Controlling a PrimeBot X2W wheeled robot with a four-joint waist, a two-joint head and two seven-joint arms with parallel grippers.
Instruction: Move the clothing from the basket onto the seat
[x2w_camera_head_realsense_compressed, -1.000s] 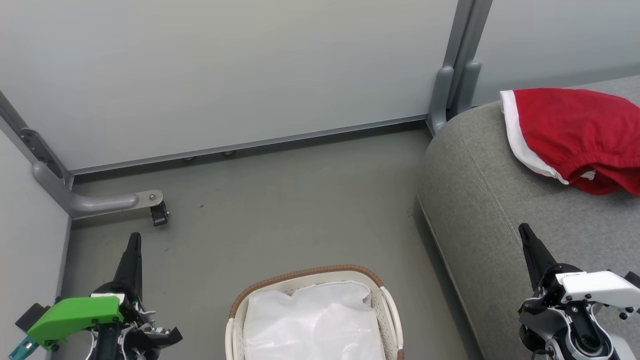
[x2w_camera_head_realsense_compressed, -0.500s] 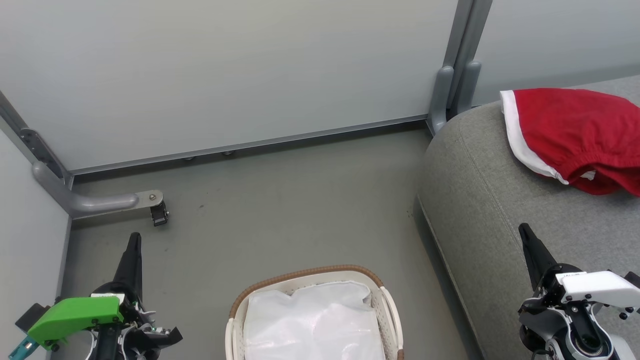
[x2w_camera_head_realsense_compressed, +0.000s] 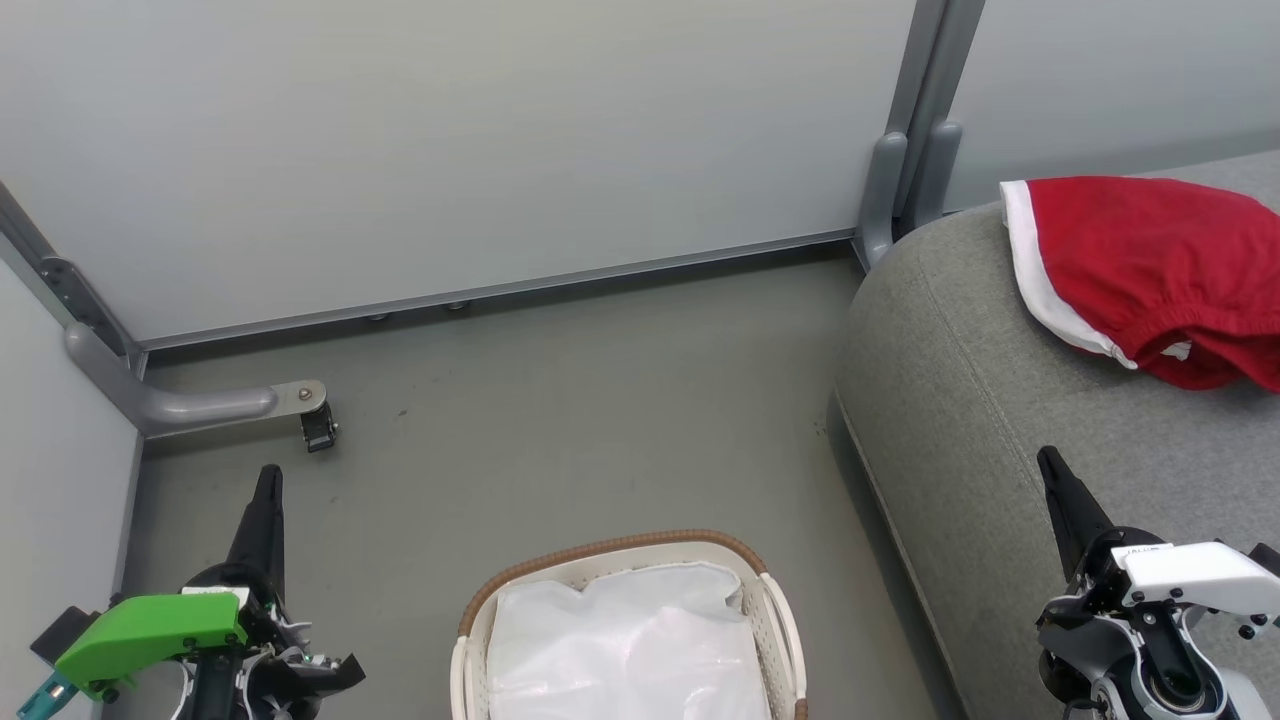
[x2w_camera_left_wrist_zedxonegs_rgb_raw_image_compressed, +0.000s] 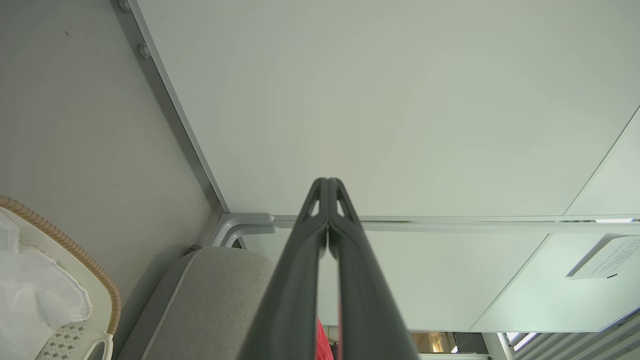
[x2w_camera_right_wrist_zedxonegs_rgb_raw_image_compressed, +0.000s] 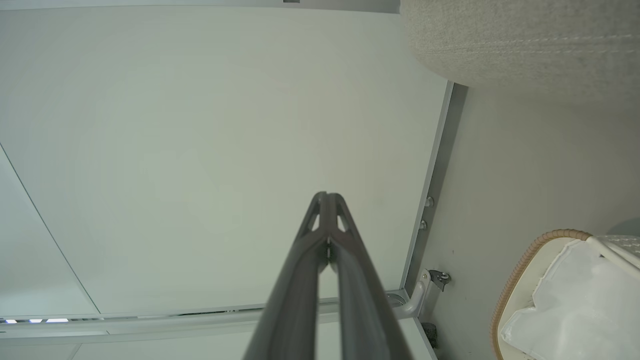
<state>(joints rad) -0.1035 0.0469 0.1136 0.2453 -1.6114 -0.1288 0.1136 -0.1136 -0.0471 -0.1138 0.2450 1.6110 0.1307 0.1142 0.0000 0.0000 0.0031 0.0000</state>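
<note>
The red clothing (x2w_camera_head_realsense_compressed: 1150, 265) with its white trim band lies crumpled on the grey seat (x2w_camera_head_realsense_compressed: 1000, 420) at the right of the head view. The basket (x2w_camera_head_realsense_compressed: 630, 625), white with a brown woven rim, stands on the floor at bottom centre and holds a plain white liner sheet (x2w_camera_head_realsense_compressed: 625, 640). My left gripper (x2w_camera_head_realsense_compressed: 268, 475) is shut and empty at lower left, well left of the basket. My right gripper (x2w_camera_head_realsense_compressed: 1048, 460) is shut and empty over the seat's front part, below the clothing. In the left wrist view the shut left gripper (x2w_camera_left_wrist_zedxonegs_rgb_raw_image_compressed: 327, 182) points at a wall, with a red sliver of clothing (x2w_camera_left_wrist_zedxonegs_rgb_raw_image_compressed: 324, 345) behind it; the right wrist view shows the shut right gripper (x2w_camera_right_wrist_zedxonegs_rgb_raw_image_compressed: 326, 196).
Pale partition walls close the back, with grey metal posts (x2w_camera_head_realsense_compressed: 905, 170) beside the seat's corner. A bracket foot with a small black caster (x2w_camera_head_realsense_compressed: 318, 428) sits on the floor ahead of my left gripper. Grey floor (x2w_camera_head_realsense_compressed: 560, 420) spreads between basket, wall and seat.
</note>
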